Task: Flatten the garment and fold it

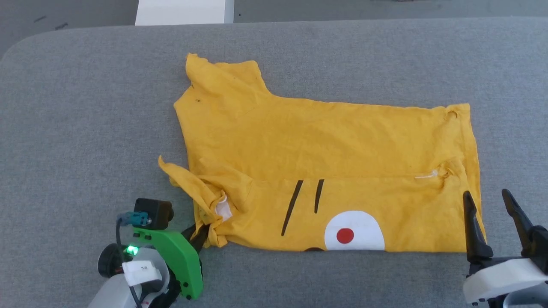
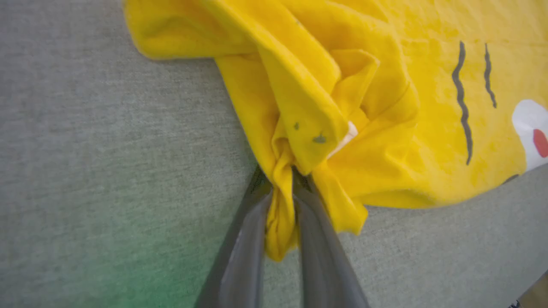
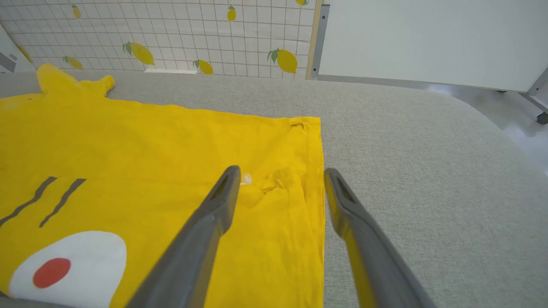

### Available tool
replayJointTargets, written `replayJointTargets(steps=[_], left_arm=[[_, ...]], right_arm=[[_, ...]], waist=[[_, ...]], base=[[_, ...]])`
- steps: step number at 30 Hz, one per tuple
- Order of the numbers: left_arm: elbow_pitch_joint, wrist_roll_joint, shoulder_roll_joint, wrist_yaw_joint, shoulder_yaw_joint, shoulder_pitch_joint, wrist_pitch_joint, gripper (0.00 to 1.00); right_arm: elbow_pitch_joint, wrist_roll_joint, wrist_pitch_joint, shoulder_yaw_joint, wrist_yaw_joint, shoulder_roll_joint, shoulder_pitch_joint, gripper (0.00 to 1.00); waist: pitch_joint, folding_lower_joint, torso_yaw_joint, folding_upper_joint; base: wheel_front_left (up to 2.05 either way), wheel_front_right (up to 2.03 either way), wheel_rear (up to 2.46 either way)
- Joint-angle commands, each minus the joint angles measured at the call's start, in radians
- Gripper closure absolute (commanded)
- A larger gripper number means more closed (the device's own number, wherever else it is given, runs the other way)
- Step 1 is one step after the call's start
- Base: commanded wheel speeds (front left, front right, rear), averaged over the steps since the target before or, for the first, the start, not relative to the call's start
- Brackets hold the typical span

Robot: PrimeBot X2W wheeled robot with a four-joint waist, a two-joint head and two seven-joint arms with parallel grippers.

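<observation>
The garment is a bright yellow T-shirt spread across the grey table, partly folded, with black stripes and a white patch with a red dot along its near edge. My left gripper is at the shirt's near left corner, shut on a bunched fold of yellow cloth beside the white neck patch. In the left wrist view that gripper pinches the garment between both fingers. My right gripper stands open over the shirt's near right corner. In the right wrist view its fingers straddle the hem of the garment.
The grey padded table has bare cloth to the left, behind and to the right of the shirt. A white block stands past its far edge. A lemon-print grid wall and a white panel lie beyond the table.
</observation>
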Motion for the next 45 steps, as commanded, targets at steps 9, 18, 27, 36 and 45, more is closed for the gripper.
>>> replayJointTargets(steps=[9, 18, 27, 36, 45], left_arm=[[-0.106, -0.042, 0.012, 0.055, 0.061, 0.126, -0.055, 1.00], [-0.214, -0.040, 0.028, 0.083, 0.085, 0.144, -0.066, 1.00], [-0.219, -0.040, 0.025, 0.079, 0.079, 0.121, -0.071, 1.00], [-0.217, -0.056, 0.017, 0.069, 0.092, 0.108, -0.104, 1.00], [-0.358, -0.102, 0.067, 0.101, 0.139, 0.197, -0.057, 1.00]], right_arm=[[-0.037, 0.107, 0.242, 0.032, -0.002, -0.111, -0.077, 0.00], [0.054, 0.178, 0.503, -0.011, -0.002, -0.163, -0.055, 0.00], [0.140, 0.213, 0.573, 0.011, -0.002, -0.115, -0.047, 0.38], [0.126, 0.214, 0.561, -0.016, -0.002, -0.093, -0.072, 1.00], [-0.032, 0.243, 0.574, -0.058, -0.002, -0.142, -0.066, 1.00]], waist=[[-0.039, 0.0000, -0.004, -0.0001], [0.021, 0.0000, -0.003, -0.0001], [0.059, 0.0000, 0.003, -0.0001], [0.024, 0.0000, 0.010, -0.0001], [-0.078, 0.0000, 0.018, -0.0001]], base=[[0.00, 0.00, 0.00], [0.00, 0.00, 0.00], [0.00, 0.00, 0.00], [0.00, 0.00, 0.00], [0.00, 0.00, 0.00]])
